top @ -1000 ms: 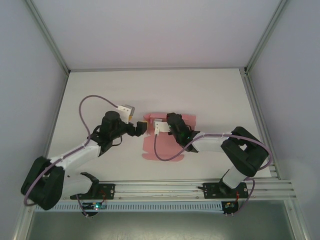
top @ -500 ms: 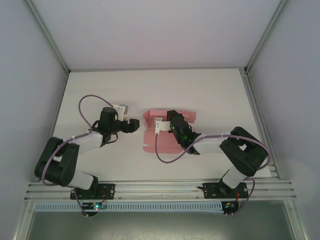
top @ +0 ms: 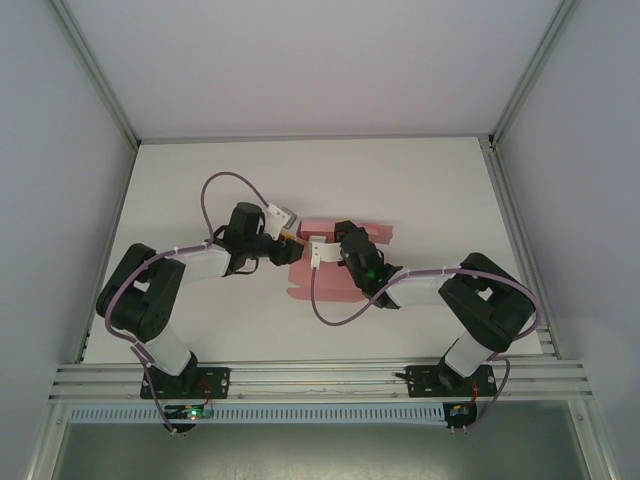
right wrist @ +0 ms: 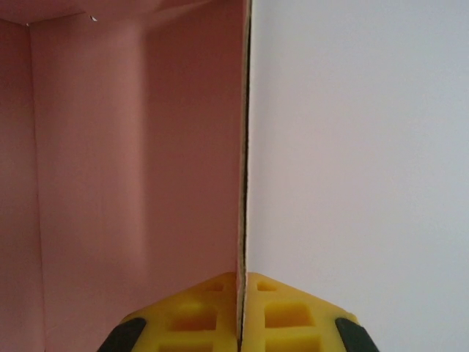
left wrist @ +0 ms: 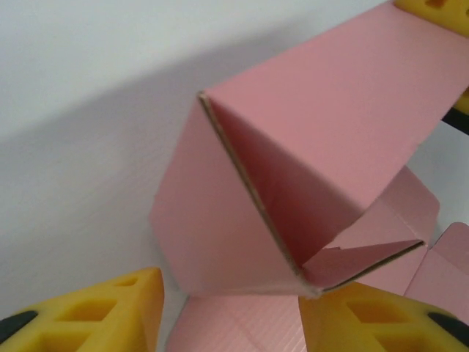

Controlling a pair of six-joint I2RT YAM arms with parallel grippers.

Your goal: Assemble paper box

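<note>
Here the paper box [top: 335, 285] lies centrally on the desk [top: 200, 180]. The right fingers [right wrist: 201, 312] pinch its upright wall; the left fingers [left wrist: 95, 315], spread open, flank the raised flap at its left end.

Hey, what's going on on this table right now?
Two robot arms are working a pink paper box on the white table. The right gripper is shut on the edge of one upright wall, holding it standing. The left gripper is open at the box's left end, facing a raised, half-folded corner. The box is only partly formed, with flaps not yet tucked in.
</note>
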